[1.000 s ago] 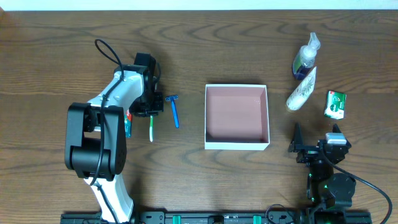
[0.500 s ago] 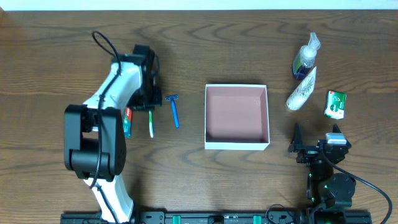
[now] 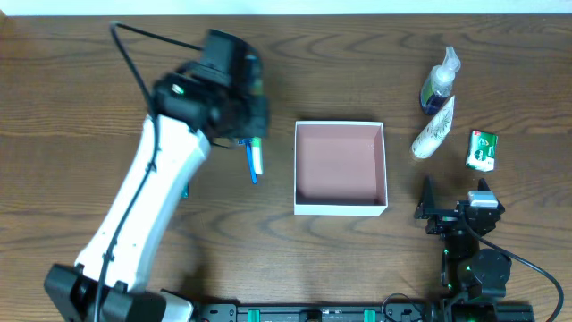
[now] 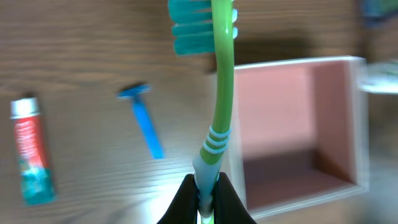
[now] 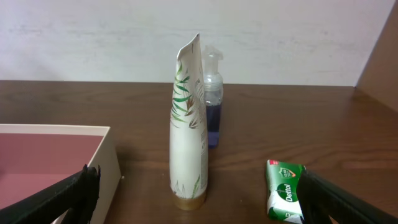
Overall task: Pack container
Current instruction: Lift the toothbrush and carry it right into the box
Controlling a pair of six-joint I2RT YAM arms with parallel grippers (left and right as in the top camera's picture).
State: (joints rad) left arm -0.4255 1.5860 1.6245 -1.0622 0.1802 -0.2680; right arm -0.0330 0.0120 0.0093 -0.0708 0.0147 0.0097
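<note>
The container is set centrally. A razor and, farther out, a toothpaste tube are laid to its left, with a toothbrush held over the gap between razor and container. A pump bottle, a squeeze tube (just before the bottle) and a soap packet are grouped to its right.

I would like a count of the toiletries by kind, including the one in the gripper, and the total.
Toothbrush: 1
Razor: 1
Toothpaste tube: 1
White leaf-print tube: 1
Pump bottle: 1
Soap pack: 1
Total: 6

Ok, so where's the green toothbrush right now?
The green toothbrush is clamped in the left gripper, held in the air on the left side. In the overhead view it sits by the blue razor, just left of the container.
</note>
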